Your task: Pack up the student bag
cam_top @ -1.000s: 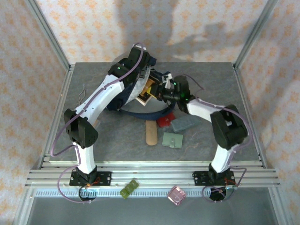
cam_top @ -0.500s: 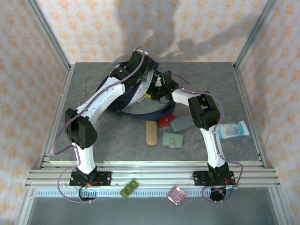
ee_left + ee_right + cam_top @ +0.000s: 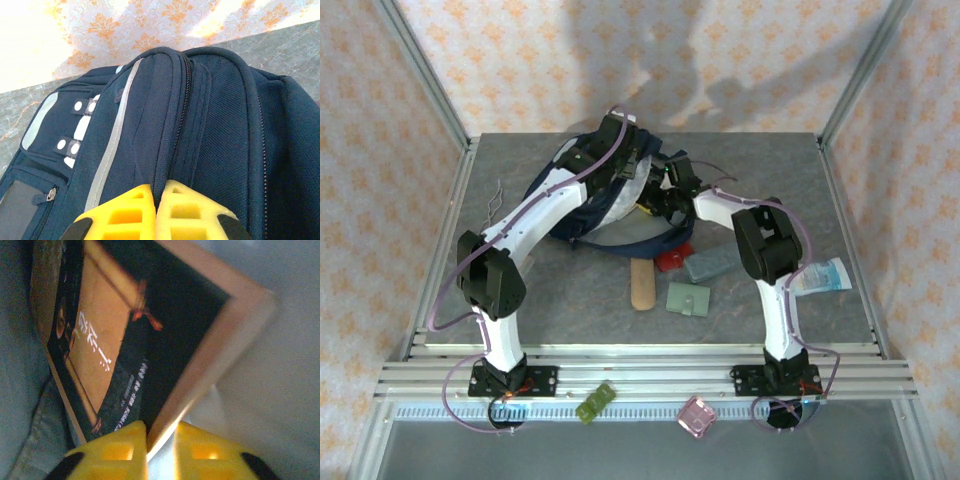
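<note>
1. Left gripper [image 3: 156, 212] — jaws pressed together on a fabric fold of the student bag [image 3: 215, 125], which lies at the far middle of the desk [image 3: 570, 290].
2. Right gripper [image 3: 160, 452] — jaws clamped on the edge of a book [image 3: 115, 340].

Navy student bag [image 3: 220, 125] w/ grey stripe; black-orange book [image 3: 100, 350]; grey marbled table [image 3: 560, 290].

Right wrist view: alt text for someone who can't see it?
The right hand clamps the bottom corner of a tilted book between yellow fingers. The cover is orange and black with white characters and a tan edge; blurred grey-blue surfaces surround it.
</note>
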{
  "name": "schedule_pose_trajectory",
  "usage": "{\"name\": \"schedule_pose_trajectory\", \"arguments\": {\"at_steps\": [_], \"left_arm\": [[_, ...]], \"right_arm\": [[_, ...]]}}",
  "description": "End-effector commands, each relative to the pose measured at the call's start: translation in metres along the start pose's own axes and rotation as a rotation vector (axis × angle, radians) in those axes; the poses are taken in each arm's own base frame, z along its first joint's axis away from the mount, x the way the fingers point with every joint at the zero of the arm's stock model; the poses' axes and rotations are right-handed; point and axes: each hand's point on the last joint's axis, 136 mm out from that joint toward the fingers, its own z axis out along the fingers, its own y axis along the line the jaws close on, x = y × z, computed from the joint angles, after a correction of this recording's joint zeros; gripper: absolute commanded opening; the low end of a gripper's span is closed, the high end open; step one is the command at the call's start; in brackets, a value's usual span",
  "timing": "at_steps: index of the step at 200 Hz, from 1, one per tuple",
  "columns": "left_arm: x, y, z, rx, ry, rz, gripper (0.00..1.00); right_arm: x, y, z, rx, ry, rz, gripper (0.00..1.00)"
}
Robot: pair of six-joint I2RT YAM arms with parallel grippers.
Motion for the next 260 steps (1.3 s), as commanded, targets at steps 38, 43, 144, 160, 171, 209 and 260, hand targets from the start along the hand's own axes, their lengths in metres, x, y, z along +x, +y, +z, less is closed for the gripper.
{"name": "schedule_pose_trajectory", "arguments": {"at_steps": [38,43,144,160,171,209,260], "left_arm": [[-0.035,-0.003,-0.025,0.018,-0.131,-0.109,0.00],[-0.035,-0.002,-0.024,0.012,-0.133,-0.122,0.00],[-0.054,0.032,0.003,-0.179,-0.223,-0.447,0.00],[-0.058,0.032,0.013,-0.191,-0.228,-0.491,0.00],[-0.061,0.032,0.016,-0.199,-0.242,-0.530,0.00],[-0.074,0.020,0.029,-0.162,-0.282,-0.668,0.00],[-0.064,-0.022,0.059,-0.020,-0.185,-0.664,0.54]], "right_arm": [[-0.004,0.047,0.047,-0.094,0.059,-0.059,0.09],[-0.004,0.047,0.049,-0.089,0.062,-0.064,0.10],[0.015,0.013,-0.099,0.037,-0.089,-0.179,0.40],[0.026,0.007,-0.115,0.057,-0.102,-0.190,0.39],[0.033,0.003,-0.123,0.062,-0.109,-0.192,0.38],[0.053,-0.008,-0.139,0.064,-0.117,-0.186,0.34],[0.079,-0.009,-0.120,0.092,-0.060,-0.243,0.32]]}}
